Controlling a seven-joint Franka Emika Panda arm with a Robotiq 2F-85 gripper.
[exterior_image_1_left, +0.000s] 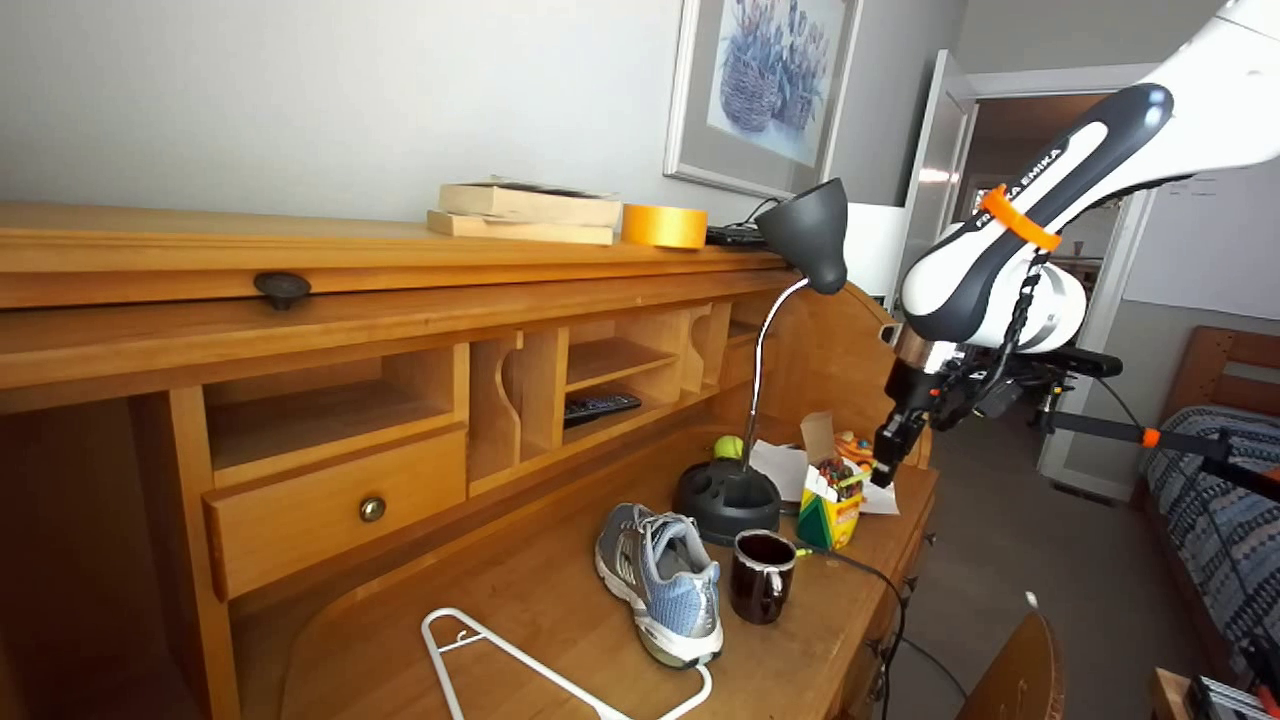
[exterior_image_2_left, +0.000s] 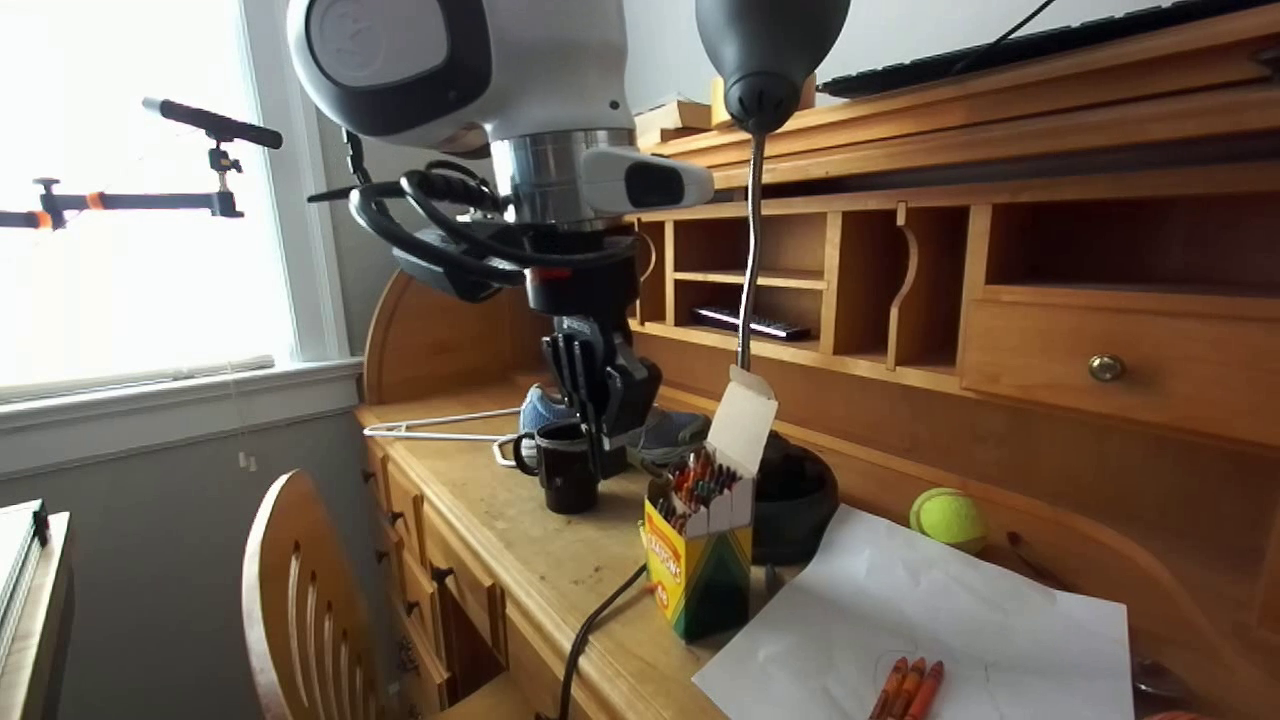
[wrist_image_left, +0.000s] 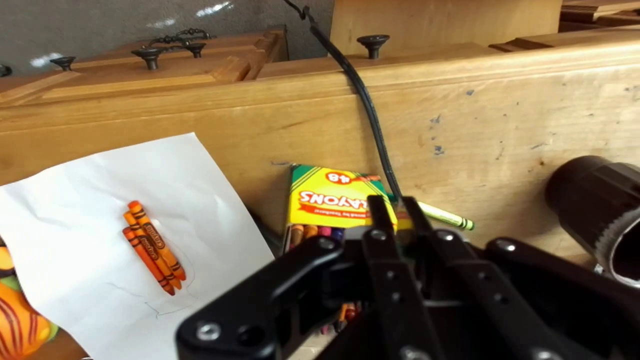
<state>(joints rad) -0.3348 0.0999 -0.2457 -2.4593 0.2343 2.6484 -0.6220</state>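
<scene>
My gripper (wrist_image_left: 391, 201) is above the desk, its two black fingers close together with a narrow gap and a light yellow-green crayon between them. It also shows in both exterior views (exterior_image_1_left: 882, 474) (exterior_image_2_left: 606, 455). In the wrist view the fingertips overlap the right side of a yellow and green crayon box (wrist_image_left: 330, 197). The box (exterior_image_2_left: 700, 560) stands open and full of crayons. A light green crayon (wrist_image_left: 446, 216) lies beside the box, partly hidden by a finger. A dark mug (wrist_image_left: 595, 200) stands to the right. Several orange-red crayons (wrist_image_left: 155, 247) lie on white paper (wrist_image_left: 75, 210).
A black desk lamp (exterior_image_1_left: 728, 503) stands by the box. A grey-blue shoe (exterior_image_1_left: 665, 580) and white hanger (exterior_image_1_left: 540, 660) lie past the mug. A tennis ball (exterior_image_2_left: 948, 519) sits by the paper. A black cord (wrist_image_left: 367, 100) crosses the desk edge. A wooden chair (exterior_image_2_left: 310, 600) stands in front.
</scene>
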